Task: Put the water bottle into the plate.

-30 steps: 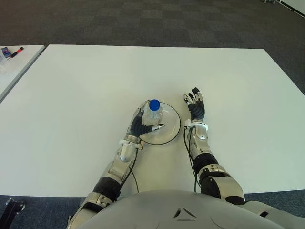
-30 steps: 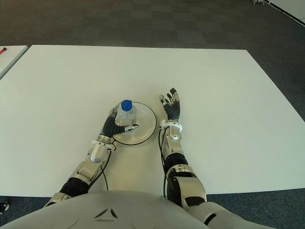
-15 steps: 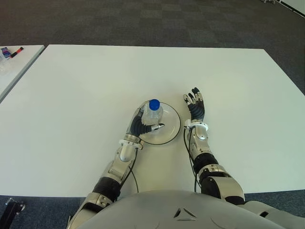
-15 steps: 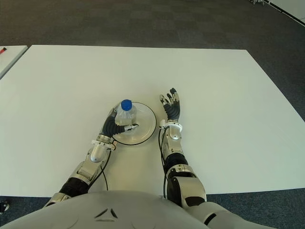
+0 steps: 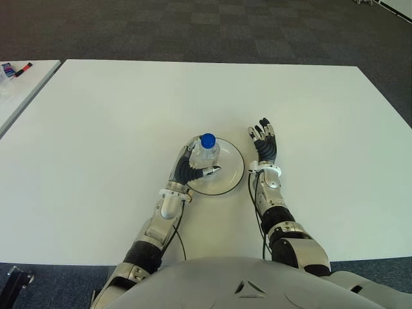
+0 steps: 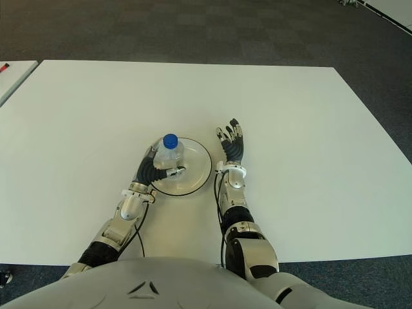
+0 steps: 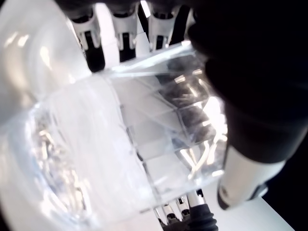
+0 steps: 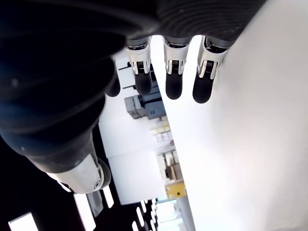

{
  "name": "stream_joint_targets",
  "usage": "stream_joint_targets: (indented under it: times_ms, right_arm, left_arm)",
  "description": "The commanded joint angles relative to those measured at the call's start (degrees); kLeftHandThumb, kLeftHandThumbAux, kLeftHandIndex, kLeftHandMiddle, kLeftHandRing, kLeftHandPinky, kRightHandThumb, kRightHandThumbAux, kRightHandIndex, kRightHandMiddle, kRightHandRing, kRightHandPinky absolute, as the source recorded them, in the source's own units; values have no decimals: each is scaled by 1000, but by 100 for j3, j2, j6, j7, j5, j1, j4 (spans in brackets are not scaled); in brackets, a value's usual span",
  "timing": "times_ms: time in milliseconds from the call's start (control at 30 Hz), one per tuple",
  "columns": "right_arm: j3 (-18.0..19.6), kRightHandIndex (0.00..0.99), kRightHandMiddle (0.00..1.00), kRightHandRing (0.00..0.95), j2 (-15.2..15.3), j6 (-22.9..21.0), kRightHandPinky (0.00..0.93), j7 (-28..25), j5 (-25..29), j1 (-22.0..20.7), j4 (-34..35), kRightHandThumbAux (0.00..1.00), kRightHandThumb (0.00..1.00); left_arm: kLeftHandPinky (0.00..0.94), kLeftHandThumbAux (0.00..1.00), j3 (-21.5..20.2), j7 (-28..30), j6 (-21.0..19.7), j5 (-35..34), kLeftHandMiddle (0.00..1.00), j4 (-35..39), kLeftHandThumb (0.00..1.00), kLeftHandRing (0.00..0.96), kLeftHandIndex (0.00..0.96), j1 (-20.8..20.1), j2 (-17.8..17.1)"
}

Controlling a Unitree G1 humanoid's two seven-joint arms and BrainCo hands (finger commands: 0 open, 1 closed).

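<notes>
A clear water bottle [image 5: 207, 153] with a blue cap stands upright inside the round plate [image 5: 230, 174] near the table's front middle. My left hand [image 5: 190, 171] wraps it from the left side, fingers and thumb curled around its body. In the left wrist view the bottle [image 7: 130, 144] fills the frame between my fingers [image 7: 122, 36] and thumb. My right hand [image 5: 264, 147] shows just right of the plate, palm facing left, fingers spread and holding nothing.
The white table [image 5: 129, 109] stretches wide on all sides of the plate. A second white table [image 5: 19, 84] with small items at its far corner stands at the far left. Dark carpet lies beyond the far edge.
My left hand and the bottle have stayed in the same spot within the plate. The right hand has not moved.
</notes>
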State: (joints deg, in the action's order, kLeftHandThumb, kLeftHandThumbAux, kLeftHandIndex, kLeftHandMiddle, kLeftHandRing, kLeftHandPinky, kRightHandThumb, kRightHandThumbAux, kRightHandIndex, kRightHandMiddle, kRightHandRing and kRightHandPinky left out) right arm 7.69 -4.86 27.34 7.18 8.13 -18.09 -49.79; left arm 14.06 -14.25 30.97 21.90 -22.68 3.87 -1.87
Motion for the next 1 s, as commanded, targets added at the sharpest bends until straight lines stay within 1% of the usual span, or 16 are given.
stream_joint_targets:
  times_ms: [33, 233, 467, 533, 600, 700, 800, 833, 1000]
  right_arm:
    - [4, 104, 103, 98, -376, -392, 157, 111, 10, 364, -209, 774, 140]
    - [5, 102, 101, 96, -384, -390, 152, 114, 14, 359, -208, 780, 148]
    - [10, 92, 93, 89, -395, -397, 145, 105, 33, 359, -203, 779, 157]
    - [12, 90, 91, 87, -397, -397, 145, 101, 38, 360, -200, 776, 158]
    - [9, 89, 90, 86, -398, -398, 145, 102, 35, 361, -198, 772, 159]
    - [3, 87, 88, 86, -396, -405, 145, 109, 26, 361, -195, 768, 161]
    - [-8, 88, 87, 85, -397, -398, 144, 119, 7, 364, -190, 762, 161]
    - [-9, 88, 87, 84, -397, -396, 144, 120, 7, 364, -190, 762, 161]
    - [-6, 83, 83, 81, -407, -379, 140, 99, 22, 362, -195, 757, 159]
  left_arm:
    - [157, 804, -43, 17, -123, -38, 188, 60, 0, 155, 203, 104, -26]
    - [157, 811, -46, 22, -109, -55, 186, 60, 0, 153, 200, 106, -27]
    - [152, 815, -50, 49, -195, -75, 183, 241, 0, 152, 197, 196, -38]
    - [149, 818, -48, 97, -293, -83, 182, 555, 0, 150, 197, 330, -50]
    - [145, 823, -27, 152, -446, -59, 180, 1065, 0, 148, 196, 521, -44]
    - [142, 828, 0, 172, -574, -26, 179, 1402, 0, 146, 195, 637, -32]
    - [135, 841, 37, 79, -506, 79, 169, 1814, 0, 139, 193, 723, -3]
    - [134, 843, 41, 76, -515, 88, 168, 1863, 0, 138, 193, 737, 0]
    - [133, 858, 28, -93, -208, 185, 158, 1984, 0, 133, 190, 760, 1]
